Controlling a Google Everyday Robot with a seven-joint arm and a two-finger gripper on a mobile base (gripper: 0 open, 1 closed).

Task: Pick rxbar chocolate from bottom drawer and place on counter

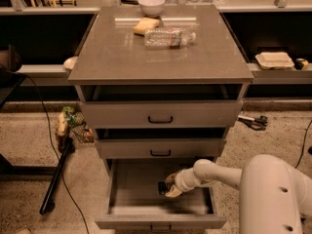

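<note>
The bottom drawer is pulled out, its grey tray in view. The rxbar chocolate shows as a small dark bar in the tray's middle right. My gripper reaches into the drawer from the right and sits right at the bar, touching or nearly touching it. The counter is the glossy grey-brown slab on top of the drawer unit.
On the counter lie a clear plastic bottle, a yellow sponge-like block and a white bowl. Two upper drawers stand partly open above my arm. My white arm housing fills the lower right. A black pole lies on the floor.
</note>
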